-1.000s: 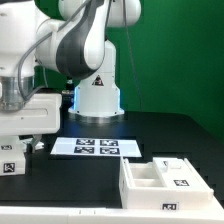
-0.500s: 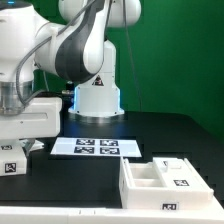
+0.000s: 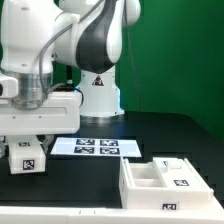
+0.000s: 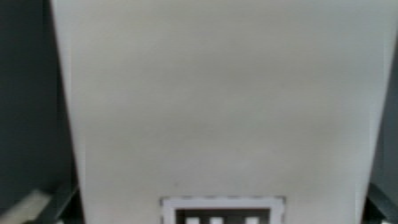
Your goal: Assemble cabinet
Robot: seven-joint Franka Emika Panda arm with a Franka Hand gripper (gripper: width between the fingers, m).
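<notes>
- Compared with half a second ago, we see that the arm has swung toward the exterior view's right, and the gripper [image 3: 28, 145] has come in from the frame's edge.
- We see that the white panel [image 3: 28, 160] has travelled with it. Its square tag, once close to the left border, now shows farther in.
- We read the gripper as pinching that white panel from above. The panel hangs directly beneath the hand, though the fingertips themselves are hard for us to make out.
- Through the wrist view we see the white panel [image 4: 214, 100] filling almost the whole picture, its tag [image 4: 222, 212] at one end and only dark slivers down both sides.
- We find the cabinet box [image 3: 150, 195] resting on the black worktop [image 3: 170, 135] at the exterior view's lower right. Its open compartments face up, and it is well apart from the gripper.
- We see the marker board [image 3: 95, 147] lying flat between the held panel and the cabinet box, just before the arm's white base [image 3: 97, 98].
</notes>
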